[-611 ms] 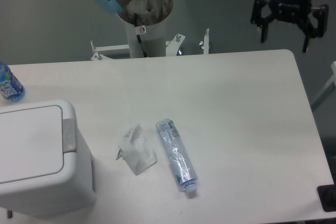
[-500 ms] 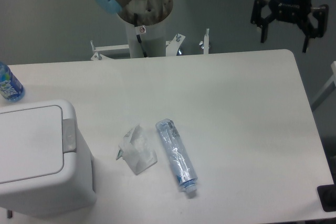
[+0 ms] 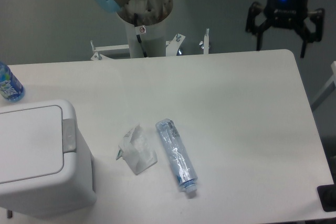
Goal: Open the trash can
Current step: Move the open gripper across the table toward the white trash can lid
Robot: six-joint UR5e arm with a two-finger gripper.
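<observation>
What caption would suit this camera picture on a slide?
Robot hand open above the table's far corner, far from the closed white trash can; a crushed bottle lies between.

Closed trash can at left, gripper (spread, empty) far right

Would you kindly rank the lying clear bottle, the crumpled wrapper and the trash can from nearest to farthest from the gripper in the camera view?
Gripper hangs at the top right, beyond the table's far edge.
1. Clear bottle, lying at centre front.
2. Crumpled wrapper, just left of that bottle.
3. Trash can, at the front left corner.
</observation>
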